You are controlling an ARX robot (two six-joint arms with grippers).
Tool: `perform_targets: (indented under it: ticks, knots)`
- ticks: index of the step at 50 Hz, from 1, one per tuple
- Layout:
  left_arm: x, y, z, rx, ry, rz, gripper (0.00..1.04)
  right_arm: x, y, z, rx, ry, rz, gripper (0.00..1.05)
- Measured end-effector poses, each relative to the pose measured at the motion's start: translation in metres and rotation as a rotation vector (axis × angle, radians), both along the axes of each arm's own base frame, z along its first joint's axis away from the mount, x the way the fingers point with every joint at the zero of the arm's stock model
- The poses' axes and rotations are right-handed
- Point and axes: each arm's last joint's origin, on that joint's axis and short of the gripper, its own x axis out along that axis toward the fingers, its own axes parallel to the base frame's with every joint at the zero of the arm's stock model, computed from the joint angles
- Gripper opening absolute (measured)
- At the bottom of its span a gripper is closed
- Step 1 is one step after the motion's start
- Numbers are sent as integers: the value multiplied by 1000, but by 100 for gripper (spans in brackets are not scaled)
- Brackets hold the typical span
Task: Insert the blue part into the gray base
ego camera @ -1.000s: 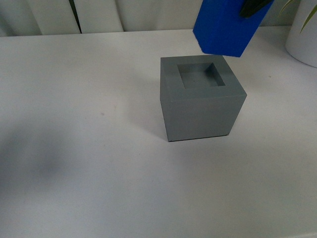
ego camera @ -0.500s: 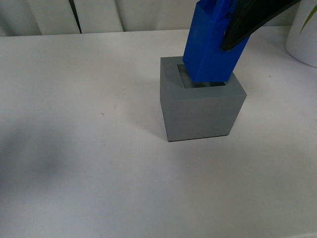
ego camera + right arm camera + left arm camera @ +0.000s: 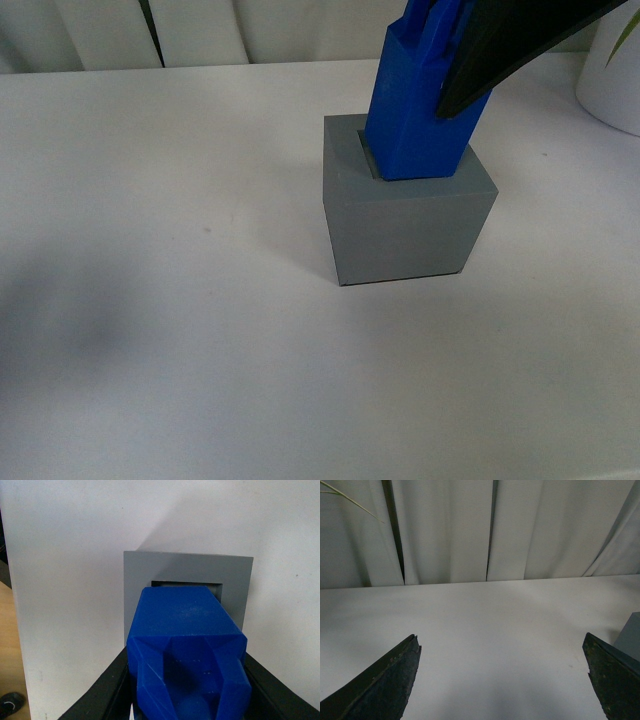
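Observation:
The gray base (image 3: pixel 410 225) stands on the white table a little right of centre. The blue part (image 3: pixel 415 110) leans slightly, its lower end over the base's square recess. My right gripper (image 3: pixel 186 680) is shut on the blue part (image 3: pixel 182 630), its black fingers (image 3: pixel 500 50) clamping the upper end. From the right wrist, the gray base (image 3: pixel 140 575) shows beyond the part, with a thin slice of recess open at the far side. My left gripper (image 3: pixel 502 652) hangs open over bare table, and a corner of the gray base (image 3: pixel 631 635) peeks in beside one finger.
A white pot (image 3: pixel 612 75) with green leaves stands at the back right of the table (image 3: pixel 180 250). Pale curtains (image 3: pixel 470 530) hang behind the table's far edge. In the right wrist view the table's side edge drops to a wooden floor (image 3: pixel 10 645).
The blue part came down from above and behind the base to over the recess. In the last half second it came a little lower, covering more of the recess.

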Motion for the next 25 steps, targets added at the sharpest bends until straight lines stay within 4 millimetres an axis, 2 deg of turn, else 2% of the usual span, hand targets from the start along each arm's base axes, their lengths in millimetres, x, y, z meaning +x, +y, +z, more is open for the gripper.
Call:
perform_targets:
  ticks: [25]
  knots:
    - [0,0,0,0,0,0,99,3,-7,0,0,1,-25,46]
